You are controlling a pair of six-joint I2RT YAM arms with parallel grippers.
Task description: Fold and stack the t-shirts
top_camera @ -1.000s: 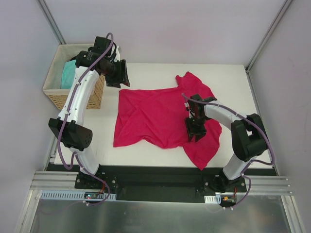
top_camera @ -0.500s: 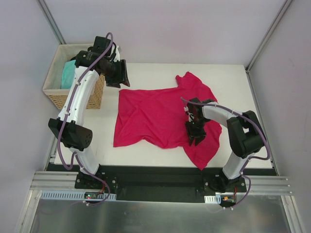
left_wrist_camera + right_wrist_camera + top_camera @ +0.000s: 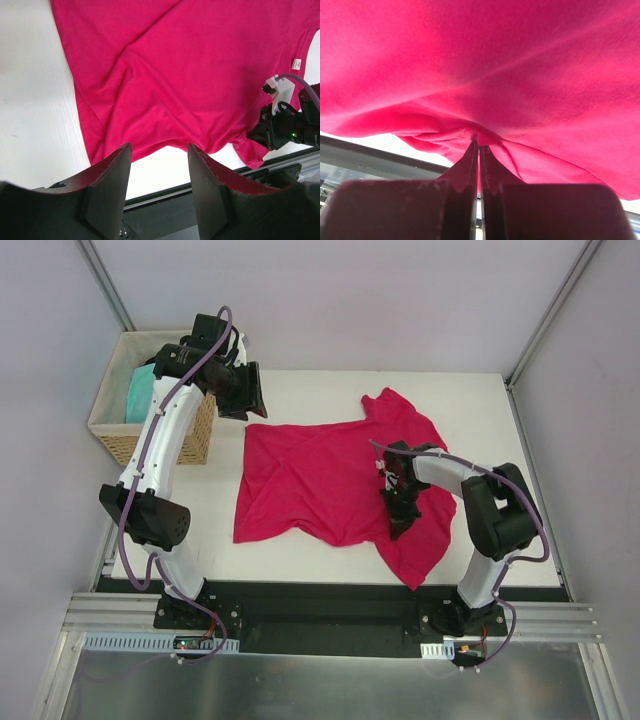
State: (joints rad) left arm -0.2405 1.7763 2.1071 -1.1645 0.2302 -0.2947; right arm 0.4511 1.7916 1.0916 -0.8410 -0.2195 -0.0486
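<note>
Two-arm check: saw the crimson-pink short-sleeved fabric t-shirt (image 3: 320, 480) spread wrinkled on the white table (image 3: 320, 395), its small white neck label (image 3: 296, 63) showing toward the right side. Saw the turquoise fabric t-shirt (image 3: 140, 395) bunched inside the woven wicker basket (image 3: 110, 430) at the far left. Found the right gripper (image 3: 478, 145) pressed together on a raised fold of the crimson-pink shirt, toward its near right part. Found the left gripper (image 3: 159, 150) above the shirt's far left corner, jaws apart, gripping nothing.
</note>
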